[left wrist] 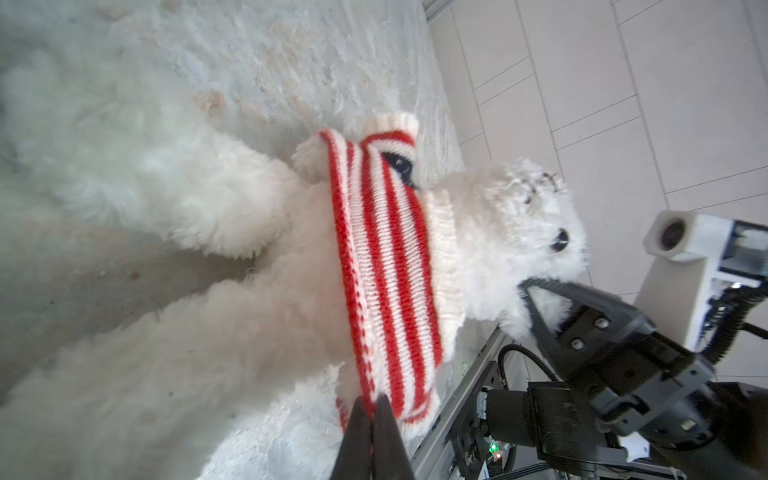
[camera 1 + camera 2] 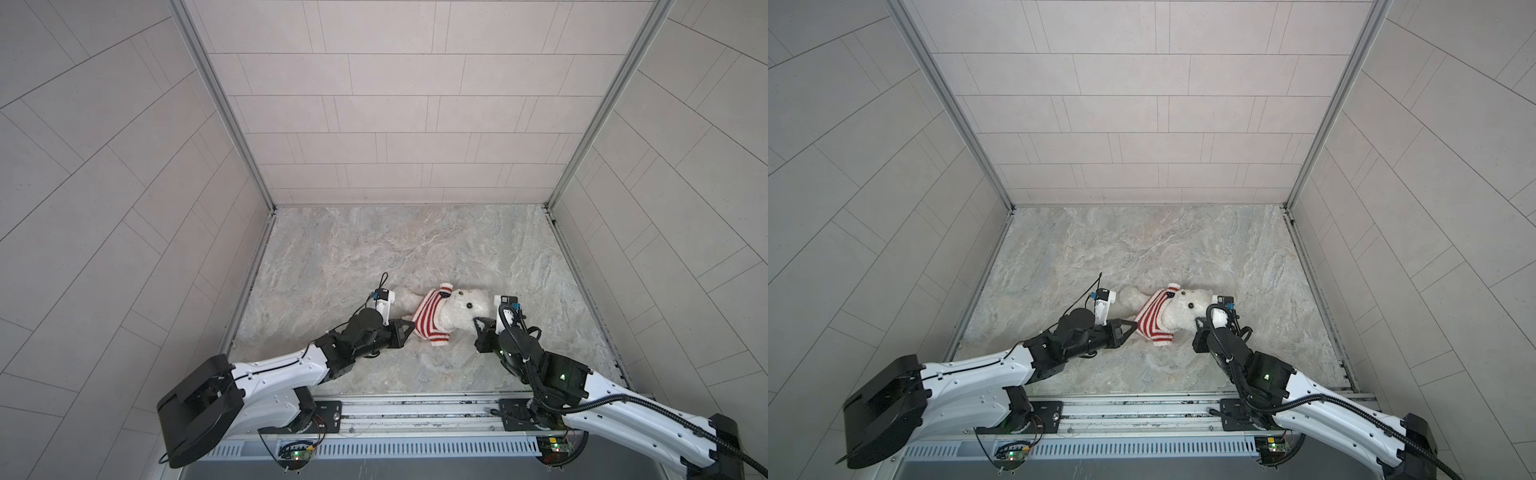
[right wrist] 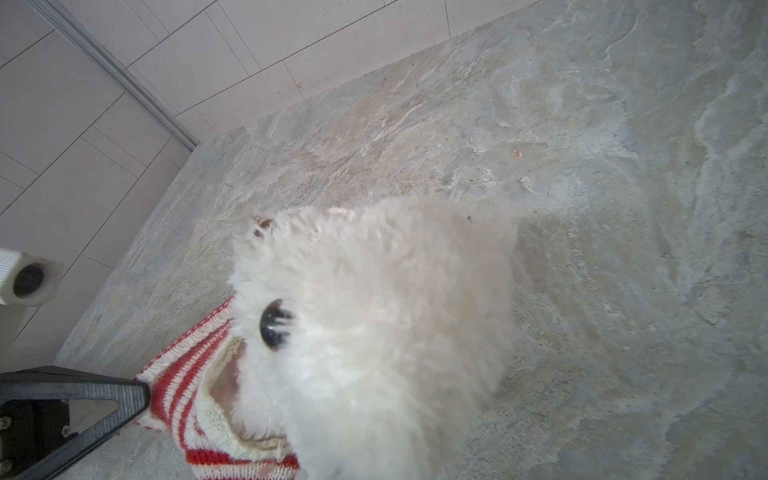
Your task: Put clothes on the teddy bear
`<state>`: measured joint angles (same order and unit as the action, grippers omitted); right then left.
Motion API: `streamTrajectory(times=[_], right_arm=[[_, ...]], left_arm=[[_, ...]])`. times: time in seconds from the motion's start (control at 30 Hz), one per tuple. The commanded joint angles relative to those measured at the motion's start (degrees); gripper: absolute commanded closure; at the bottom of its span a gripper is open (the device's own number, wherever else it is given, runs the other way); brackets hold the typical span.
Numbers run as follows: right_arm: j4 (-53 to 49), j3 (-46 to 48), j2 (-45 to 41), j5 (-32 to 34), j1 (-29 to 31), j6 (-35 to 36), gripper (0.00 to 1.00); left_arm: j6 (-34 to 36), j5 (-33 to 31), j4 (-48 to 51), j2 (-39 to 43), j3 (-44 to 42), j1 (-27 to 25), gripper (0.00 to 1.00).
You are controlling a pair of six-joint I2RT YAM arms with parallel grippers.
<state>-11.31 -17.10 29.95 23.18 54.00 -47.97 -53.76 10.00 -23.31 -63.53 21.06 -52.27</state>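
On the grey, marble-patterned desk (image 2: 374, 249), near its middle, the teddy bear (image 2: 465, 309) lies flat with its head toward the right edge and its legs toward the left edge. Pale tiled walls (image 2: 395, 104) close the desk in at the back, left and right, joined at the back corners by metal posts (image 2: 224, 104). A slotted metal rail (image 2: 415, 409) runs along the front edge and carries both arms.

A red-and-white striped sweater (image 2: 430, 318) is bunched around the bear's chest, leaving the belly and legs bare. One white cuff points to the back edge and another to the front edge. A small dark patch (image 1: 401, 166) sits on the sweater near the collar, too blurred to read.

The left gripper (image 2: 409, 326) is pinched closed on the sweater's hem, on the side facing the front edge. The right gripper (image 2: 476, 320) is clamped on fur at the bear's head, just under the muzzle in the left wrist view. In the right wrist view the fluffy head hides that gripper's own tips. The bear's legs are out of focus in the left wrist view, and whether its arms fill the sleeves cannot be told.
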Motion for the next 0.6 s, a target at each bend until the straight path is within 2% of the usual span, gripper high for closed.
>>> streamTrajectory(times=[0.0, 0.27, 0.57], right_arm=[[2.0, -1.8, -1.4, 1.8, -0.2, 0.5, 1.0], [-0.6, -1.6, -3.9, 2.6, -0.2, 1.0, 1.0], [-5.8, -1.8, -9.0, 5.8, -0.2, 1.1, 1.0]], left_arm=[[2.4, -1.8, 2.0, 2.2, 2.2, 0.1, 1.0], [-2.3, -2.0, -2.3, 2.9, -2.2, 3.9, 1.0], [-3.5, -5.7, 5.3, 11.1, -6.2, 8.2, 1.0]])
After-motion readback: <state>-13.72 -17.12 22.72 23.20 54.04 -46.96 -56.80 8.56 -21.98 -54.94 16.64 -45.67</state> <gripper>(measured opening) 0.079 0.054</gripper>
